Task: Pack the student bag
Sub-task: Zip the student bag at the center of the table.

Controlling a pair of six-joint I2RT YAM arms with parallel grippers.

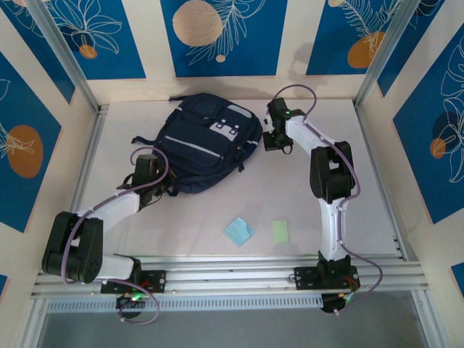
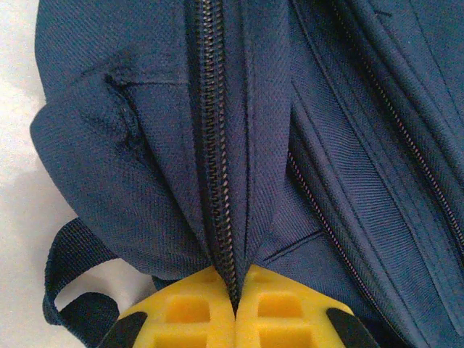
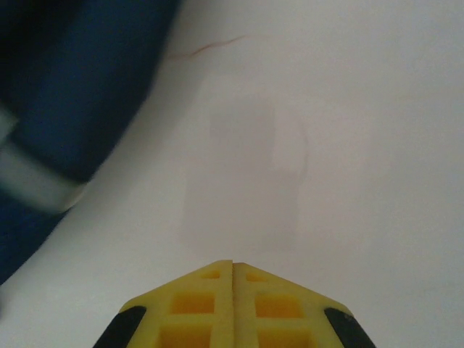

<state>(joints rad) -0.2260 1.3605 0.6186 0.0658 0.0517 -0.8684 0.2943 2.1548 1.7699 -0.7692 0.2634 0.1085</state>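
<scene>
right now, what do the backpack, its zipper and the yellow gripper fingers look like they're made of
Student bag: woven synthetic cloth, probably nylon or polyester, matte; the left wrist view shows a fine weave.
Zipper: small interlocking teeth with a dull sheen; I cannot tell whether they are metal or plastic.
Left gripper fingers: matte yellow plastic, likely moulded or printed, with square recesses.

A robot test booth, by every sign a lab: I work at a white table (image 1: 217, 210) boxed in by panel walls (image 1: 217, 29) printed with white outlined leaves and orange discs and framed by bare metal posts (image 1: 61, 54). My left arm (image 1: 109, 206) and my right arm (image 1: 332, 225) are bolted side by side to slotted aluminium rails (image 1: 239, 270) along the near edge, cables (image 1: 293, 88) looping from their joints.
</scene>
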